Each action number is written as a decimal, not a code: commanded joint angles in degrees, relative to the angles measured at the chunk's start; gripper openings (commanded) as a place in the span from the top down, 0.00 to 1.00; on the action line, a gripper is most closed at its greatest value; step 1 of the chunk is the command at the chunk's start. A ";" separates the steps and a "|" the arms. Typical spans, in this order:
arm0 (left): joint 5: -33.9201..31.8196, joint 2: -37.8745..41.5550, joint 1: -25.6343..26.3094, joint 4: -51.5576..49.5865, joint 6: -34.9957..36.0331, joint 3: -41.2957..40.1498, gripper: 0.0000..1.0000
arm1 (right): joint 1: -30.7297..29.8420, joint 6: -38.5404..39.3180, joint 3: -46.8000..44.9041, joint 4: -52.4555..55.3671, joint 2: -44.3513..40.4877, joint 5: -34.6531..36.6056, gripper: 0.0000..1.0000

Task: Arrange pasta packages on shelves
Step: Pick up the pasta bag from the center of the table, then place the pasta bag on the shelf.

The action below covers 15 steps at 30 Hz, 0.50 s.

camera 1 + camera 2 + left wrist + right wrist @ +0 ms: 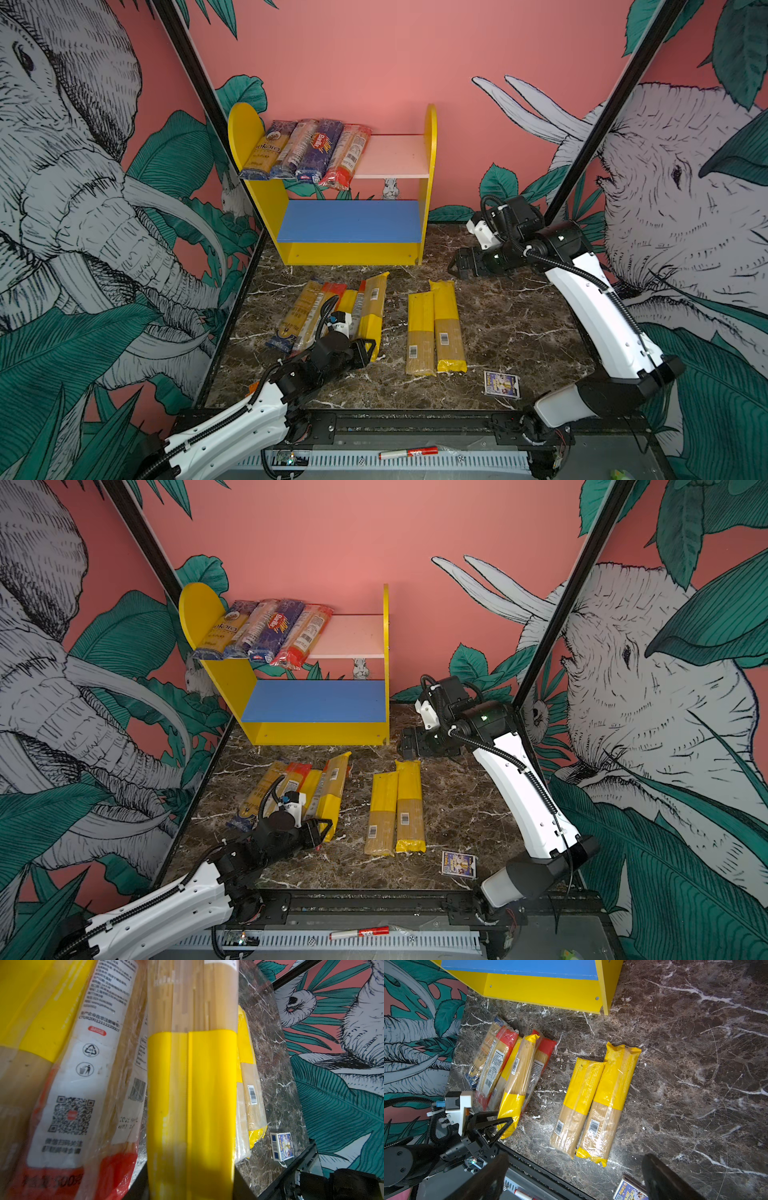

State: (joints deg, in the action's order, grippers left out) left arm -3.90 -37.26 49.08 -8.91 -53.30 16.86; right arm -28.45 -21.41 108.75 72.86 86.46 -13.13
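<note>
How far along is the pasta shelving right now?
Done: four plastic spaghetti packets lie on the shelf's pale pink upper board. In hand: the left claw grips a yellow-ended spaghetti packet atop the pile. Left: four other piled packets, two yellow packets beside them; the blue lower board is bare.

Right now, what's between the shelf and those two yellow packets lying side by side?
Nothing: bare tabletop from shelf to packets, in both top views.

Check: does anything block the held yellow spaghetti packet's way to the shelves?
Nothing visible does. The left gripper grips the long yellow-ended plastic spaghetti packet; only bare marble tabletop lies between it and the yellow wooden shelf unit. Its blue lower board is bare, and the open right gripper sits off to the shelf's right.
</note>
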 commanded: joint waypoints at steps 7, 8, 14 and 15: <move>-3.39 2.83 -0.21 0.47 7.81 14.90 1.00 | 0.23 -0.88 1.38 -3.72 1.16 -2.06 0.01; -3.45 2.68 -0.16 -0.57 8.61 16.52 1.00 | 0.23 -1.27 1.30 -4.19 1.36 -2.24 0.01; -3.21 1.39 -0.19 -6.22 14.09 27.35 1.00 | 0.20 -2.08 3.31 -5.50 3.05 -2.69 0.01; -3.49 0.90 -0.20 -7.51 15.29 29.56 1.00 | 0.23 -2.10 4.01 -5.60 3.48 -2.92 0.01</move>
State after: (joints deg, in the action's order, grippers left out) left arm -5.30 -37.17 49.08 -20.67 -43.72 39.27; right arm -28.45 -22.79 110.21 69.23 89.12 -15.20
